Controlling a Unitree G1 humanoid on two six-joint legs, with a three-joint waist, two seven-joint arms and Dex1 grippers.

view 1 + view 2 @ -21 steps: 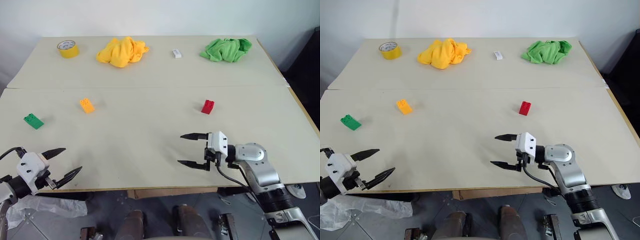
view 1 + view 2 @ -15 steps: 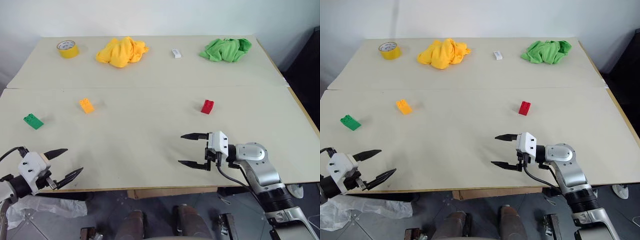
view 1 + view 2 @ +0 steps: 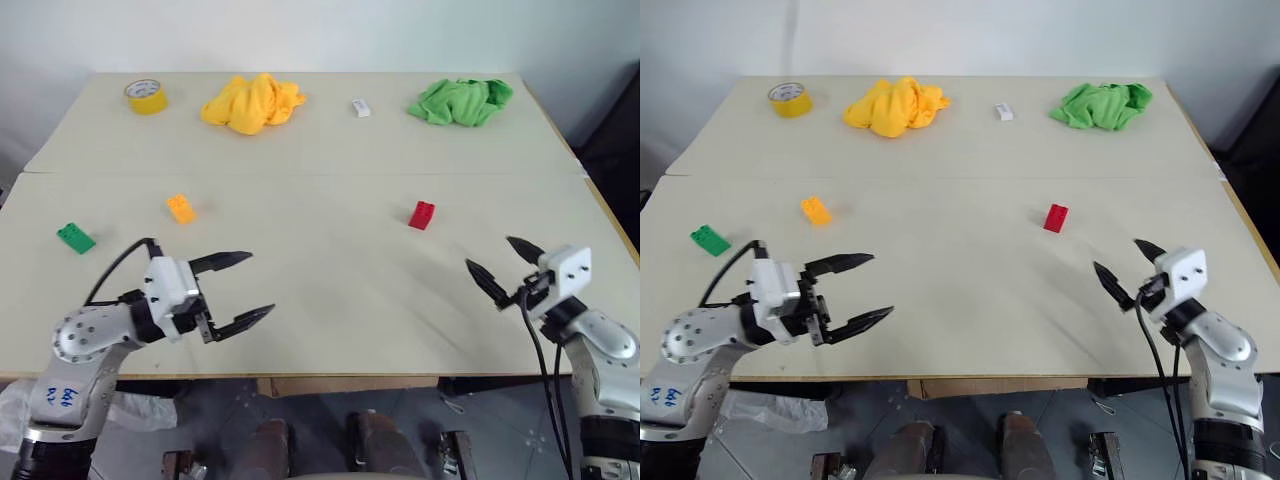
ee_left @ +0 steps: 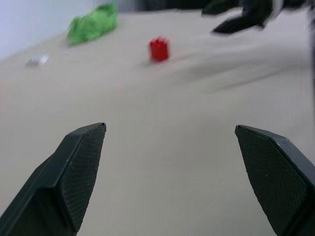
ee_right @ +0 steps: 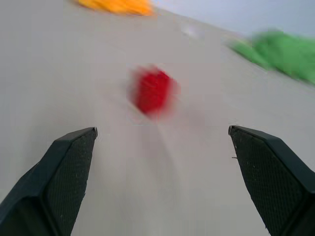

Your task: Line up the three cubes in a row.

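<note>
Left gripper (image 3: 245,288) spread empty, right gripper (image 3: 503,264) spread empty, red cube (image 3: 421,214) between, arm's handwriting unreadable

On my left forearm (image 3: 62,398), near the surface's (image 3: 320,290) edge, I saw small blue handwritten marks, but I could not read them.

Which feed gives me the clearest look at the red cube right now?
The left eye view: the red cube sits sharp on the table, with open surface around it. The right eye view shows much the same. The left wrist view has it small and far; the right wrist view has it closer but smeared.
</note>
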